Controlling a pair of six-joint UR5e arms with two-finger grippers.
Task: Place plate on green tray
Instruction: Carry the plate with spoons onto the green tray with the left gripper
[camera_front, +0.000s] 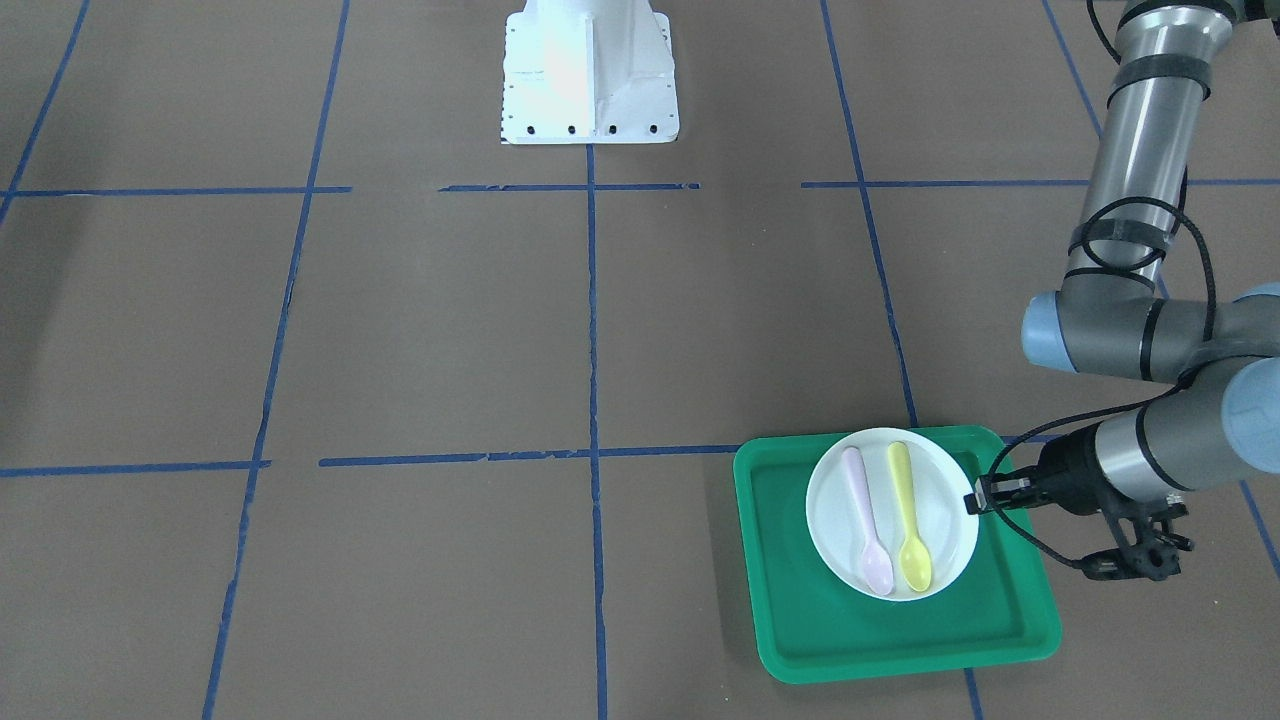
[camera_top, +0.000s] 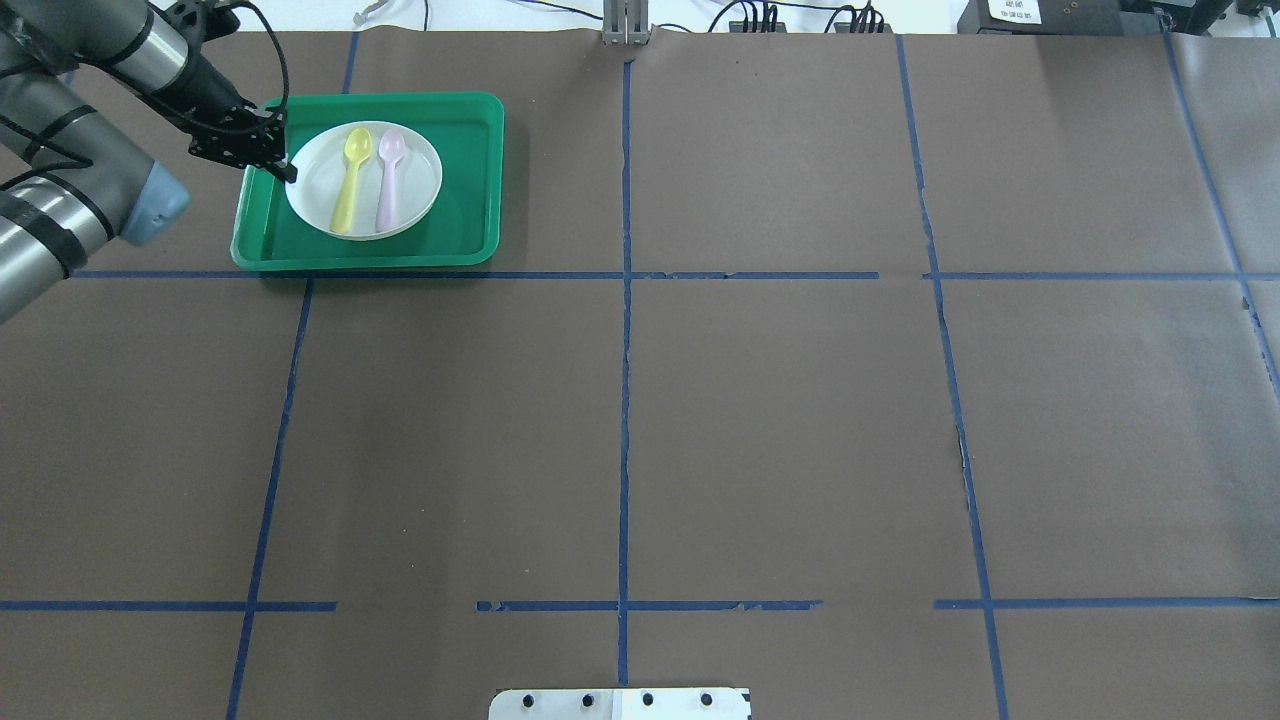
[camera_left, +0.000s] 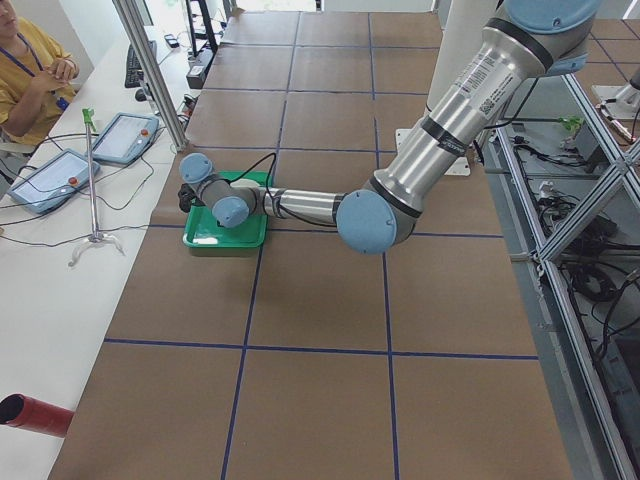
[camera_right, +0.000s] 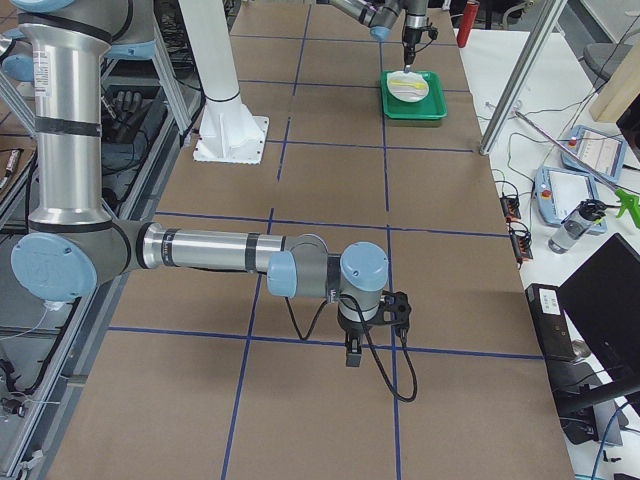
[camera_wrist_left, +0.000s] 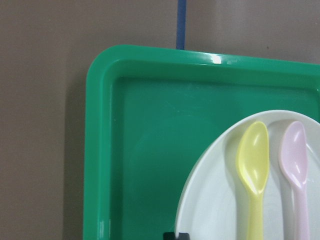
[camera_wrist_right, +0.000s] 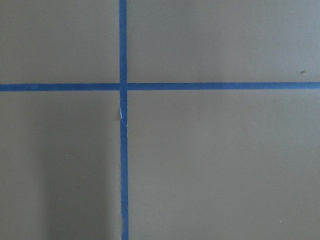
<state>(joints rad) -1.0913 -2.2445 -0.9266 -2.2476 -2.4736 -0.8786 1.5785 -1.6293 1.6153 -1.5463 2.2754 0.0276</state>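
The plate (camera_front: 938, 520) is held above the green tray (camera_front: 800, 620), towards the tray's corner nearest the left arm. A yellow spoon (camera_front: 906, 520) and a pink spoon (camera_front: 866, 522) rest side by side on the plate. The left gripper (camera_front: 975, 498) reaches in low over the tray's rim, its fingers drawn close together on the plate's edge — pinching it, as far as the views show. The right gripper (camera_right: 352, 352) hangs well apart over the brown table (camera_top: 780, 430), pointing down near a crossing of blue tape lines (camera_wrist_right: 122, 86) — whether its fingers are spread or closed cannot be told.
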